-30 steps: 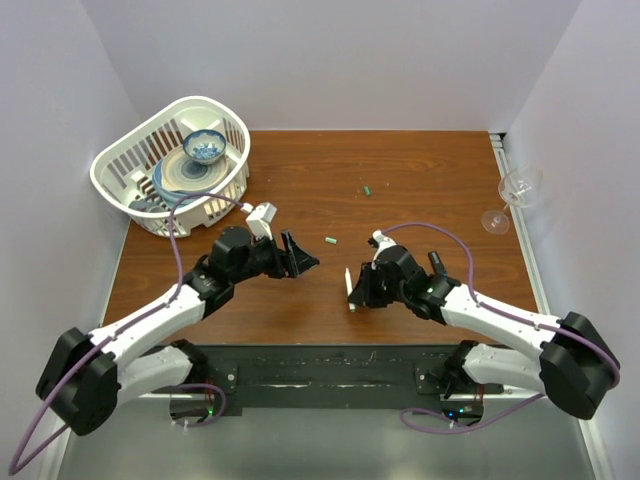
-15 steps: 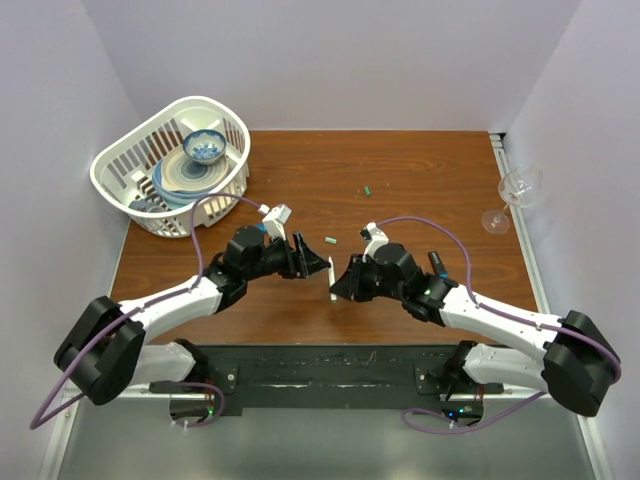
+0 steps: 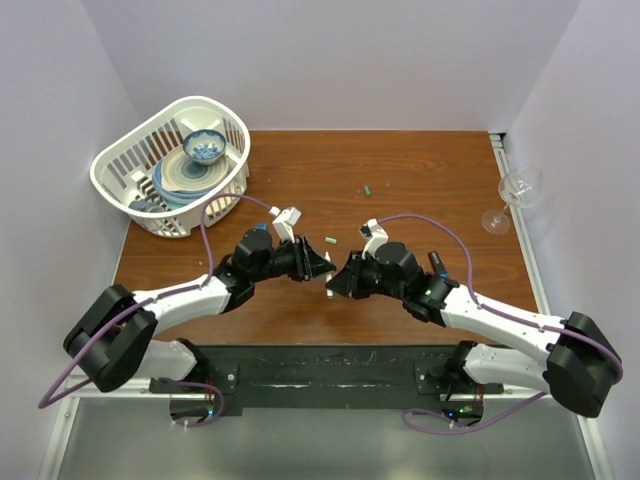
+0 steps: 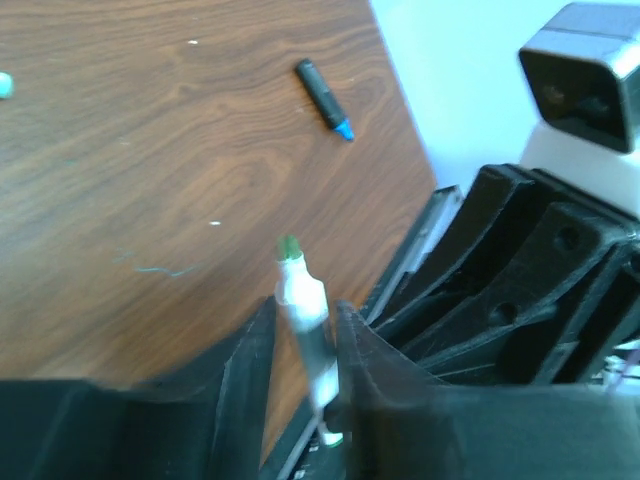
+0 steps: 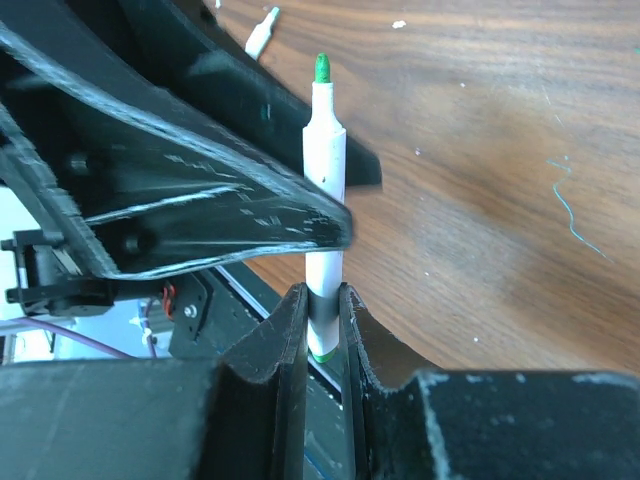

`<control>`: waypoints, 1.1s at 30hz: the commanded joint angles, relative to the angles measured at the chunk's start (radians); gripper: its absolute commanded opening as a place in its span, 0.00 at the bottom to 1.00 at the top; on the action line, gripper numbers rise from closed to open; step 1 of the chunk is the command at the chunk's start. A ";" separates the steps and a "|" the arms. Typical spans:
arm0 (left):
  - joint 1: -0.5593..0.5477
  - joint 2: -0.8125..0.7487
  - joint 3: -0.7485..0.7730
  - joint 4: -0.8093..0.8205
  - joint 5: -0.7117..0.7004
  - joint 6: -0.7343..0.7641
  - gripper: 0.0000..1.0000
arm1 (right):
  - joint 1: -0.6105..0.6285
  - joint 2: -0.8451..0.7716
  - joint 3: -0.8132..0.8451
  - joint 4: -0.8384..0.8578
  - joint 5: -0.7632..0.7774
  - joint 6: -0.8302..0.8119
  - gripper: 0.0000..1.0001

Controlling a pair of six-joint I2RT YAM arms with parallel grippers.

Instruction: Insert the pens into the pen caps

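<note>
The left arm [image 3: 180, 300] and the right arm [image 3: 490, 315] both stretch forward and inward, so that their wrists face each other nose to nose near the middle. The right pincer [image 5: 322, 296] is clamped on the lower end of a pen [image 5: 325, 150], which sticks out straight past its fingertips. The left pincer [image 4: 305, 315] has its jaws narrowly apart on either side of that same pen; whether they press on it cannot be told.

Basket [image 3: 238, 165] far-left on table [image 3: 420, 170]; glass [image 3: 515, 190] far-right; pen [image 5: 325, 150] between left gripper [image 4: 305, 320] and right gripper [image 5: 320, 300], centre-front.
</note>
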 commanded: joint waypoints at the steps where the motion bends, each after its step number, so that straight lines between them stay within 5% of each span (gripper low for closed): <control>1: -0.012 0.011 -0.009 0.127 0.039 -0.041 0.10 | 0.007 -0.021 0.045 0.064 0.014 0.013 0.00; 2: -0.012 0.009 -0.007 0.142 0.045 -0.052 0.00 | 0.007 -0.020 0.045 0.068 0.000 0.007 0.05; 6: -0.013 0.000 0.016 0.127 0.068 -0.037 0.00 | 0.009 -0.029 0.024 0.058 -0.046 0.001 0.33; 12: -0.013 -0.030 0.036 0.093 0.066 -0.017 0.00 | 0.009 -0.072 -0.015 0.042 -0.039 -0.001 0.40; 21: -0.013 -0.058 0.054 0.087 0.054 -0.028 0.00 | 0.009 -0.050 -0.038 0.055 -0.066 0.022 0.38; 27: -0.013 -0.070 0.060 0.086 0.042 -0.034 0.00 | 0.012 -0.056 -0.055 0.091 -0.082 0.044 0.26; 31: -0.013 -0.078 0.057 0.095 0.043 -0.038 0.00 | 0.013 -0.063 -0.053 0.108 -0.065 0.044 0.00; 33: -0.013 -0.078 0.049 0.106 0.045 -0.040 0.11 | 0.013 -0.079 -0.053 0.110 -0.053 0.042 0.00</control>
